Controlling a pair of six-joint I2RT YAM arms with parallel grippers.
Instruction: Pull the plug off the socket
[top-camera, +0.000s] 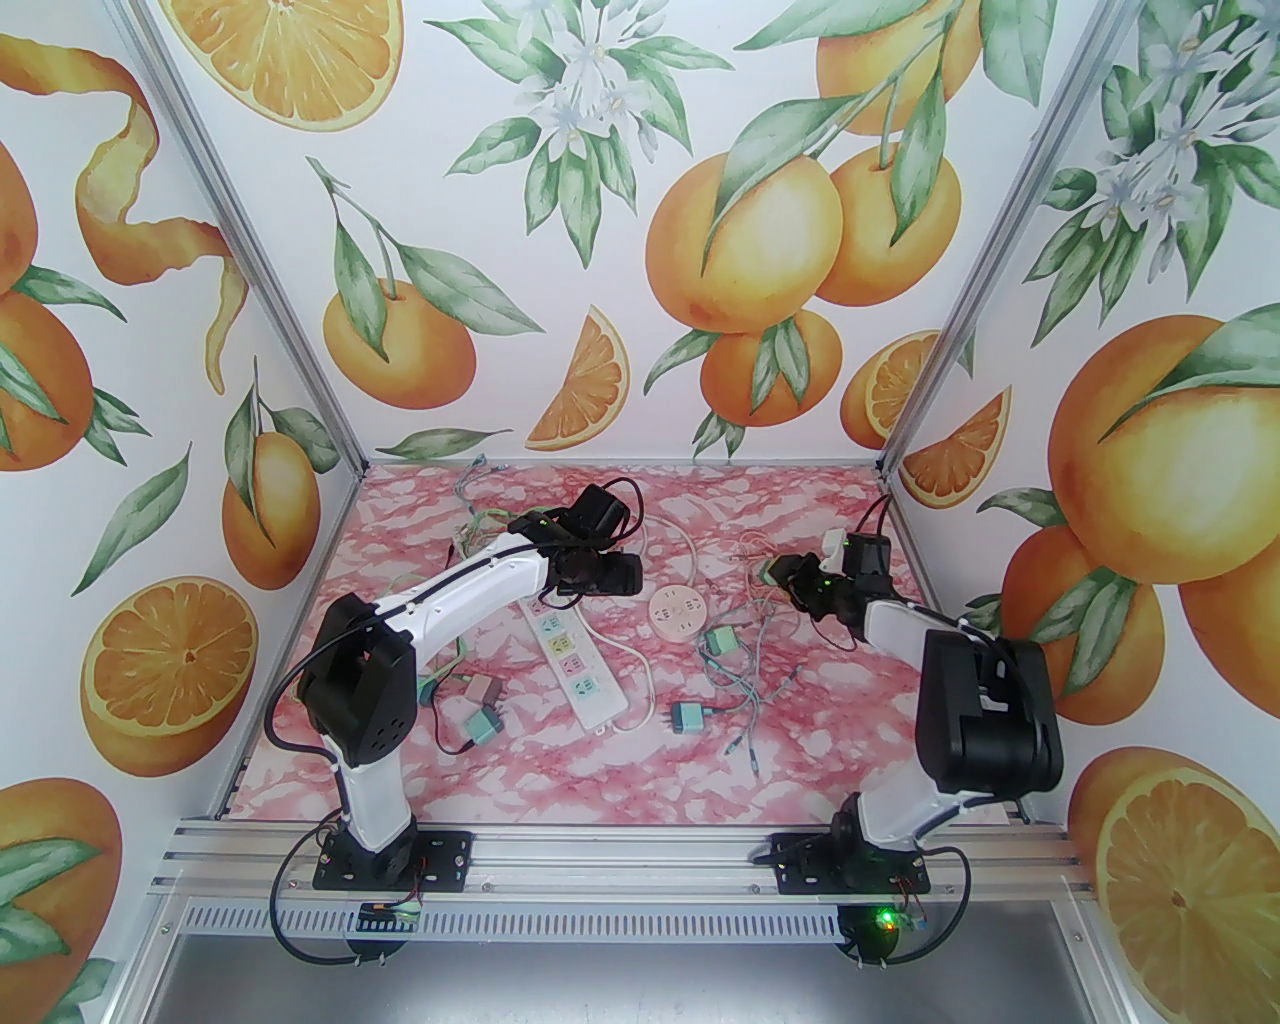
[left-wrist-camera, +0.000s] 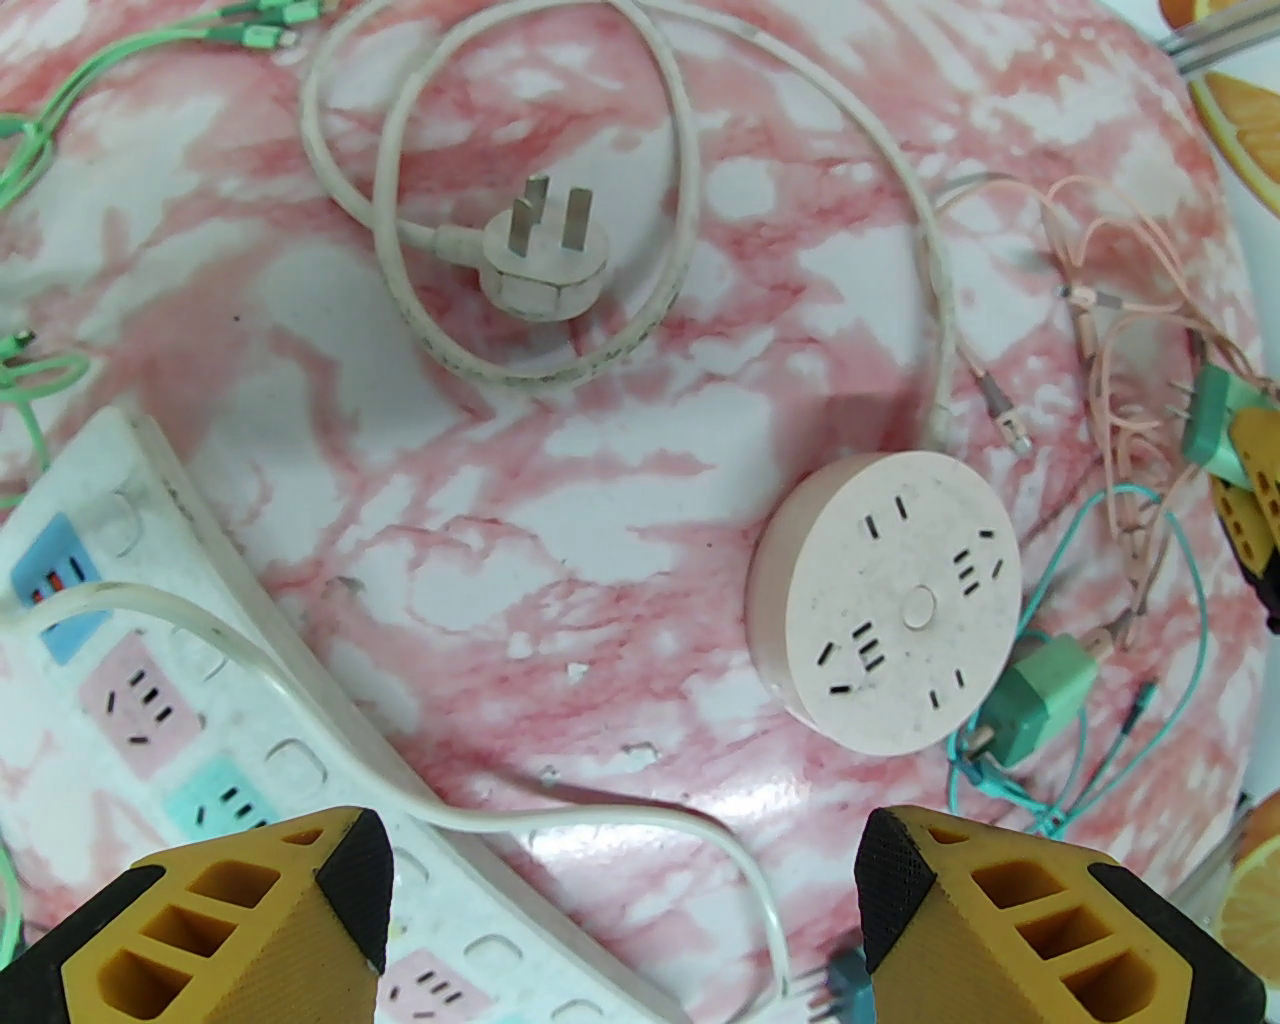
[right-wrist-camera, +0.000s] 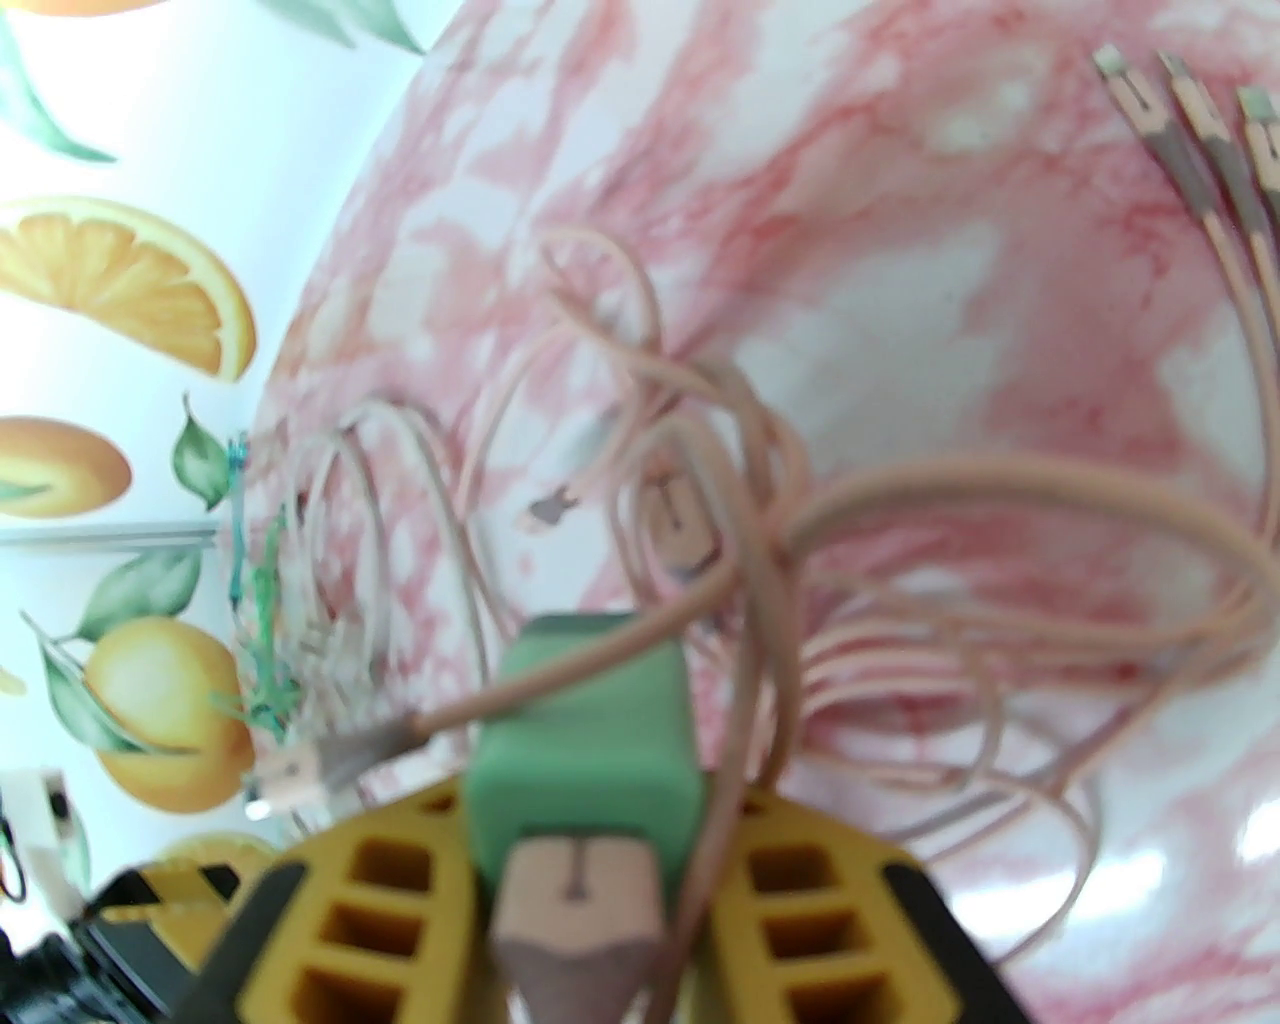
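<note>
The round pale pink plastic socket (top-camera: 677, 613) sits flat near the middle of the pink marbled table (top-camera: 800, 740), its slotted face up and nothing plugged into it.

To the right of that socket and a little farther back, the right gripper (top-camera: 778, 578) has its yellow fingers (right-wrist-camera: 800, 880) clamped on the sides of a small green block-shaped plug (right-wrist-camera: 585, 720). The plug is well apart from the socket. From the left wrist camera its two metal pins show bare and point back toward the socket. A thin pink braided cable (right-wrist-camera: 1000, 490) is plugged into the end of the plug nearest the wrist and loops over the table beyond it in a loose tangle.

To the left of the socket, the left gripper (left-wrist-camera: 620, 880) hangs over the table with its jaws spread wide and nothing between them. Below it lies a long white plastic power strip (left-wrist-camera: 130, 640) with pastel outlets, also to the left of the socket, with a white cord draped across it.

Just beside the socket, on its near right, lies a second green plug (left-wrist-camera: 1040, 695) trailing thin teal wire. Beyond the socket, a flat white three-pin plug (left-wrist-camera: 545, 265) lies pins up inside a loop of white cord running to the socket's edge.
</note>
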